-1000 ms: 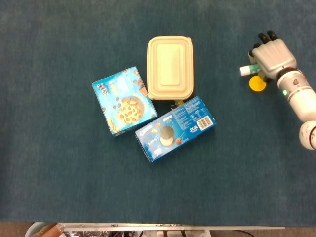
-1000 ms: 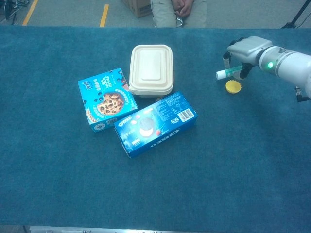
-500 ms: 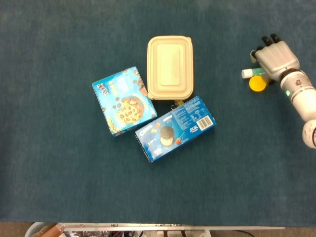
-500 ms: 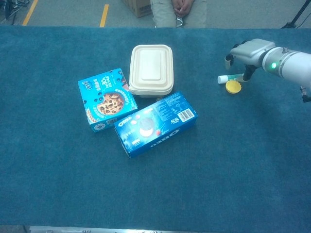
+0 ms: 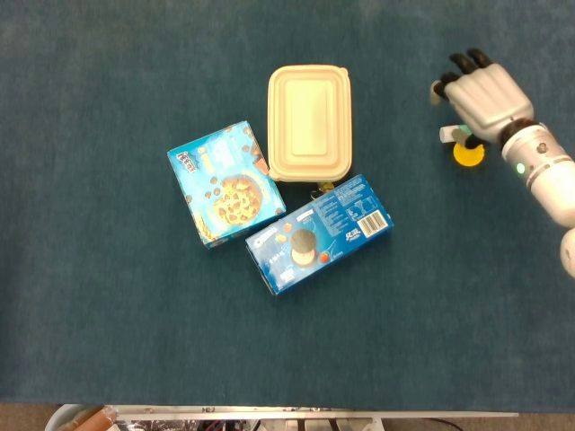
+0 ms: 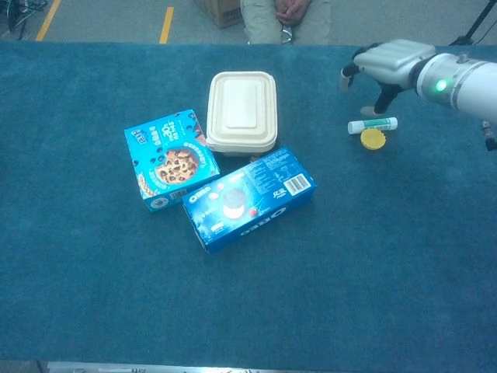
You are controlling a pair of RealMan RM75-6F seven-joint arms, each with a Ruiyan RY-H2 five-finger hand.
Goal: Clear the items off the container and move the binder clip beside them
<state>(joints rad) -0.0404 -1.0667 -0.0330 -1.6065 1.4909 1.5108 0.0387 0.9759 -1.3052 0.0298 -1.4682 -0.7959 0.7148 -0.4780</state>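
The cream lidded container [image 5: 309,121] [image 6: 241,109] stands at the table's middle with a bare lid. At its near edge a small dark item [image 5: 319,187] [image 6: 252,156] peeks out, too small to identify. On the right a white tube with a green label [image 6: 373,124] [image 5: 446,134] lies on the cloth beside a yellow round cap [image 6: 373,139] [image 5: 468,153]. My right hand [image 5: 481,94] [image 6: 384,62] hovers just above and behind the tube, fingers apart and holding nothing. In the head view it covers most of the tube. My left hand shows in neither view.
A blue cookie box [image 5: 226,183] [image 6: 169,159] lies left of the container, and a blue Oreo box [image 5: 319,233] [image 6: 248,198] lies in front of it, touching its near edge. A person sits beyond the table's far edge [image 6: 283,15].
My right hand lowered the tube onto the cloth beside the yellow cap, let go of it, then rose and spread its fingers. The boxes and container stayed put.
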